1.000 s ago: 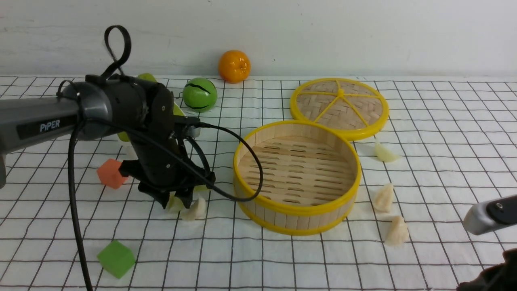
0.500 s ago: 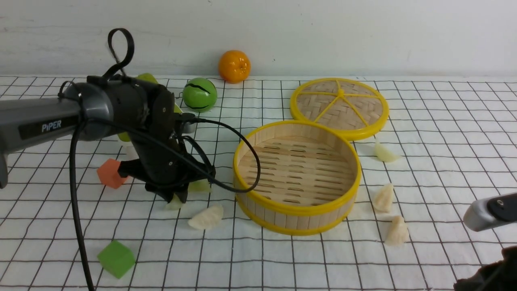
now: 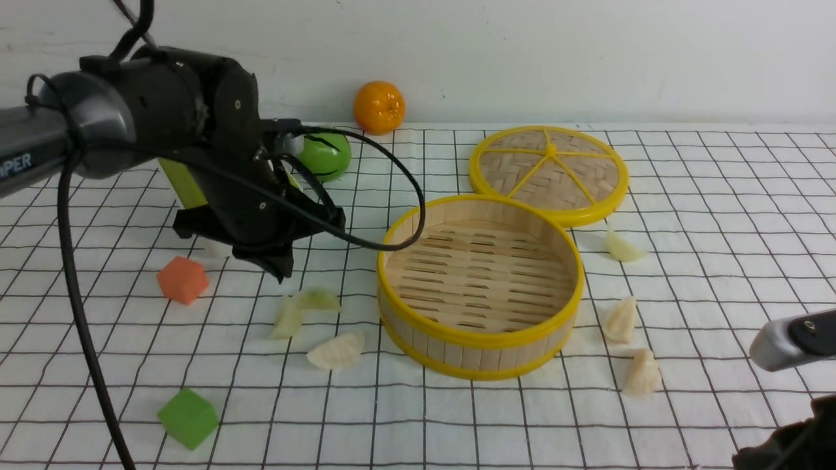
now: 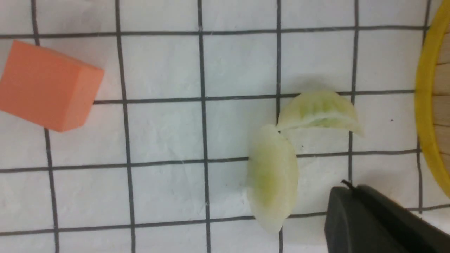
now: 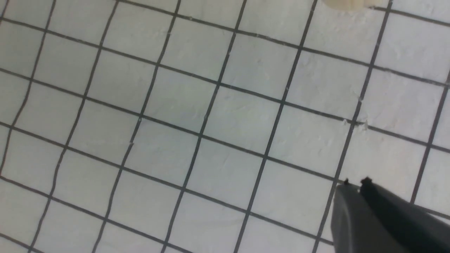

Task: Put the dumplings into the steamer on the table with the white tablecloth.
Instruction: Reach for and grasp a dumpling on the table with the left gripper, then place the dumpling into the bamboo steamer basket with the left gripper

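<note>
left gripper (image 3: 281, 269) pinched shut, empty, raised over cloth (image 3: 457, 418)
three dumplings (image 3: 336, 350) on cloth left of steamer (image 3: 480, 339), three more dumplings (image 3: 620, 320) right of it; right gripper (image 5: 355, 182) jaws together, empty, near right.

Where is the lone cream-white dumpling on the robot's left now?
Front view, robot's left: the cream-white dumpling lies on the tablecloth just left of the steamer, in front of two pale green dumplings.

six dumplings (image 3: 336, 350), one steamer (image 3: 480, 339), two cubes (image 3: 182, 279)
</note>
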You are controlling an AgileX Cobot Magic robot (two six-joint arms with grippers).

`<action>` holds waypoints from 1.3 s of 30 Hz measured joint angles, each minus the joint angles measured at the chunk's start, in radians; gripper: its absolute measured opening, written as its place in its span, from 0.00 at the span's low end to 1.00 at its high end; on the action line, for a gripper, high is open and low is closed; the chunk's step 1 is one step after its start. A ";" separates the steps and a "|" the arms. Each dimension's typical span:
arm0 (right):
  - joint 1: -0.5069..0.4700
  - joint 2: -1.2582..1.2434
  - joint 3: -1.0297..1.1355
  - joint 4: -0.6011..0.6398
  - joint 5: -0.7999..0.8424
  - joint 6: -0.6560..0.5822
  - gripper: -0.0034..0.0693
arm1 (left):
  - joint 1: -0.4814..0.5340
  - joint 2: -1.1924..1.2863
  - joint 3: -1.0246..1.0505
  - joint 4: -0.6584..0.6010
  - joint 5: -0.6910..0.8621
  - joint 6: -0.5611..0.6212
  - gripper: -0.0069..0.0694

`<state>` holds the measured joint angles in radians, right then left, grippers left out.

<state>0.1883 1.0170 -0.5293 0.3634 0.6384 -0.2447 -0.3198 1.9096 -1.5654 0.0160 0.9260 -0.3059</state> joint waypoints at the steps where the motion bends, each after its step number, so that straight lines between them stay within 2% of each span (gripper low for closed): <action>1: 0.000 0.000 0.000 0.000 -0.002 0.000 0.10 | 0.000 0.006 0.000 0.000 0.000 0.001 0.08; 4: 0.000 0.000 0.000 0.000 -0.003 0.000 0.10 | 0.000 0.031 0.000 -0.001 0.004 0.001 0.10; 10: 0.000 0.000 0.000 0.000 -0.007 0.000 0.11 | 0.000 0.130 0.000 0.001 -0.017 -0.012 0.40; 14: 0.000 0.000 0.000 0.000 -0.012 0.000 0.12 | 0.000 0.168 0.000 0.014 -0.036 -0.014 0.50; 16: 0.000 0.000 0.000 0.000 -0.013 0.000 0.12 | 0.000 0.185 0.000 0.019 -0.040 -0.014 0.50; 20: 0.000 0.000 0.000 0.000 -0.013 0.000 0.13 | 0.000 0.197 -0.003 0.030 -0.036 -0.014 0.43; 30: 0.000 0.000 0.000 0.000 -0.019 0.000 0.15 | 0.000 0.088 -0.084 0.059 0.062 -0.014 0.43; 35: 0.000 0.000 0.000 0.000 -0.020 0.000 0.15 | -0.003 0.053 -0.197 -0.062 0.071 0.019 0.43; 38: 0.000 0.000 0.000 0.000 -0.023 0.000 0.16 | -0.050 0.066 -0.279 -0.195 0.036 0.111 0.43; 39: 0.000 0.000 0.000 0.000 -0.023 0.000 0.16 | -0.054 0.069 -0.282 -0.199 0.033 0.113 0.43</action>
<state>0.1883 1.0170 -0.5293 0.3634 0.6157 -0.2447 -0.3737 1.9785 -1.8479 -0.1828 0.9594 -0.1927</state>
